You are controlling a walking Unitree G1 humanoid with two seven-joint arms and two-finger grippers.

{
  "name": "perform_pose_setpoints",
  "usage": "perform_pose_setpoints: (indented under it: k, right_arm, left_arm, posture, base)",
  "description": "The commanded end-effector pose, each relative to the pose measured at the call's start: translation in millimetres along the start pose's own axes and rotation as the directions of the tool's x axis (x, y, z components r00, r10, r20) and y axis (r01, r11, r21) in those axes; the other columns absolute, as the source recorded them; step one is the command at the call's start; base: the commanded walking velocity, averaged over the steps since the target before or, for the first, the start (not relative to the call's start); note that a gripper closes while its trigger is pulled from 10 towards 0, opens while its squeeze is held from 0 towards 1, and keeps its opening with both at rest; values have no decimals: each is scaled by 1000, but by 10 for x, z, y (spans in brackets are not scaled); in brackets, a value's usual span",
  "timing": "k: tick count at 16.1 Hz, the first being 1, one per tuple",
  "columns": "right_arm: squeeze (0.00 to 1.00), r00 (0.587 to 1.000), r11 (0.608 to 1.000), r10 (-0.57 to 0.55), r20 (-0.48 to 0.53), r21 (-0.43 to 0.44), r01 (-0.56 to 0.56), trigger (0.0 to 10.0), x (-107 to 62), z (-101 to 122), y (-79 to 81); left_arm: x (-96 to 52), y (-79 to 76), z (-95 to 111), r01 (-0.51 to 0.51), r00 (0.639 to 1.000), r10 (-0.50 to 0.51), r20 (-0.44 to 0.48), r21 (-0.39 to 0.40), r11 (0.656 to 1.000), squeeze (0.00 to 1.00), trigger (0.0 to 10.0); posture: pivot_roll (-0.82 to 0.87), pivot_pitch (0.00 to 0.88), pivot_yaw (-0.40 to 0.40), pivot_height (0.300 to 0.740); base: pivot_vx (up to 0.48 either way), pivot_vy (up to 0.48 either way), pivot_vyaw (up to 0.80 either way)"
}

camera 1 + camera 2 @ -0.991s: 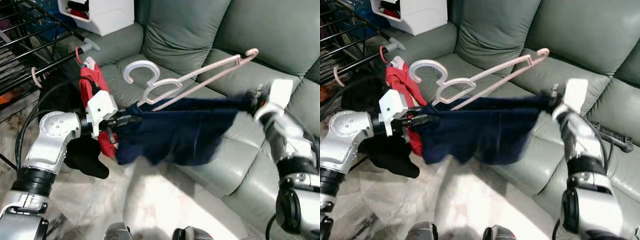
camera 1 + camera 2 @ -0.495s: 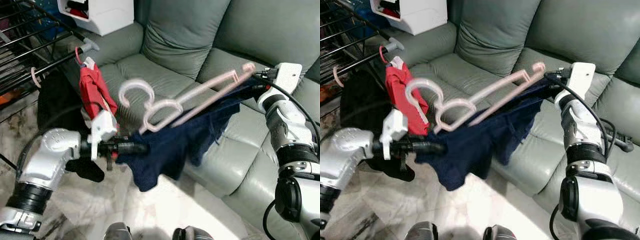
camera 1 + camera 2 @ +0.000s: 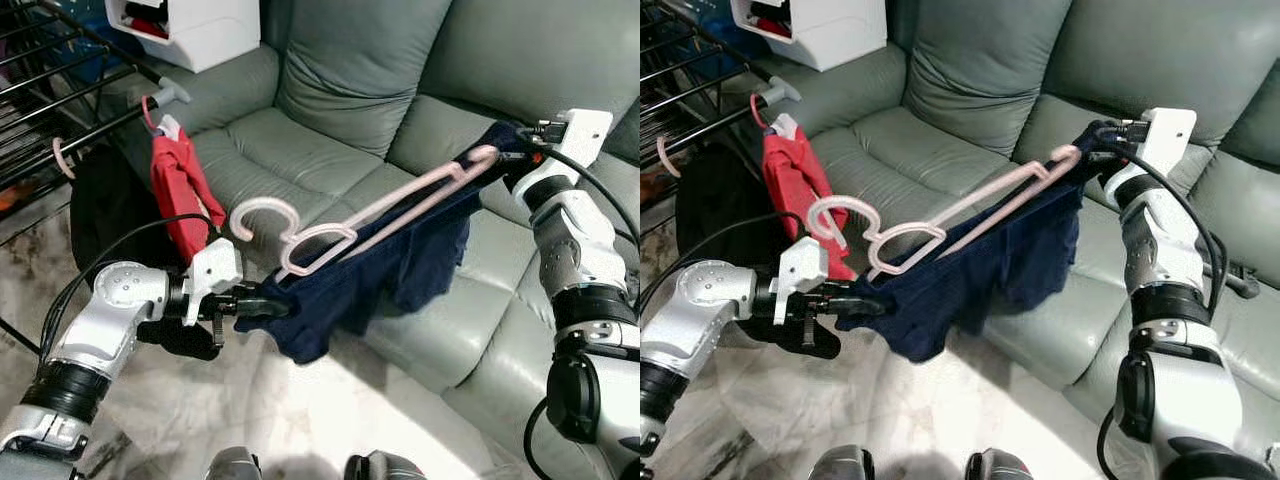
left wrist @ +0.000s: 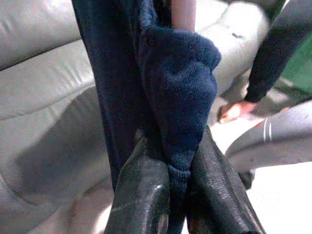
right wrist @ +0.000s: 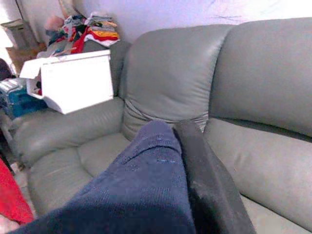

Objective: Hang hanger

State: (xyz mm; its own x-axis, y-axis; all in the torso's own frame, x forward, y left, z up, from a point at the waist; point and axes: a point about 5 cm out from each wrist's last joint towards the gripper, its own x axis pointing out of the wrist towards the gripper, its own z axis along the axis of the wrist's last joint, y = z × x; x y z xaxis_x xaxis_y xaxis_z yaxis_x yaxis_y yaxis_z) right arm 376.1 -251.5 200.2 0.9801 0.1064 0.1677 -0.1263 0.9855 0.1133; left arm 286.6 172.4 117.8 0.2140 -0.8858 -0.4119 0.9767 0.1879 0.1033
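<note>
Between the two arms, above the grey sofa (image 3: 330,150), a navy garment (image 3: 400,260) is stretched on a pale pink hanger (image 3: 350,220). Left gripper (image 3: 262,303) jaws pinch the cloth's near end; right gripper (image 3: 512,145) jaws clamp its far end, likely spreading it. Its curled hook faces left toward the drying rack (image 3: 60,110), where a red garment (image 3: 180,190) hangs.

Navy garment (image 3: 990,270) on pink hanger (image 3: 950,215), stretched between left hand (image 3: 868,306) and right hand (image 3: 1102,133).
</note>
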Motion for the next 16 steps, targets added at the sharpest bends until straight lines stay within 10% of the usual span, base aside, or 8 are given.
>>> perform_pose_setpoints:
  k: [1, 6, 13, 16]
  right_arm:
    - [0, 975, 996, -86, 203, 7, 86, 0, 24, 522, -202]
    - [0, 985, 998, -28, 168, -57, 38, 0, 71, 426, -55]
    - [0, 991, 989, 25, 135, -150, -5, 0, 158, 351, 181]
    - [0, 988, 974, 94, 124, -218, -65, 0, 229, 412, 352]
  left_arm:
    - [-139, -63, -299, -8, 987, -3, -163, -66, 998, 0, 0]
    - [-83, 28, -425, -91, 950, 94, -297, 25, 996, 0, 0]
    - [-60, 54, -727, 34, 752, 112, -649, 208, 978, 0, 0]
    - [44, 168, -738, -101, 751, 225, -621, 229, 968, 0, 0]
  posture:
    - [-50, 49, -4, 740]
    - [-47, 51, -5, 740]
    - [-45, 50, -3, 740]
    - [-55, 42, 0, 740]
  base:
    - [0, 0, 0]
    - [0, 0, 0]
    - [0, 0, 0]
    - [0, 0, 0]
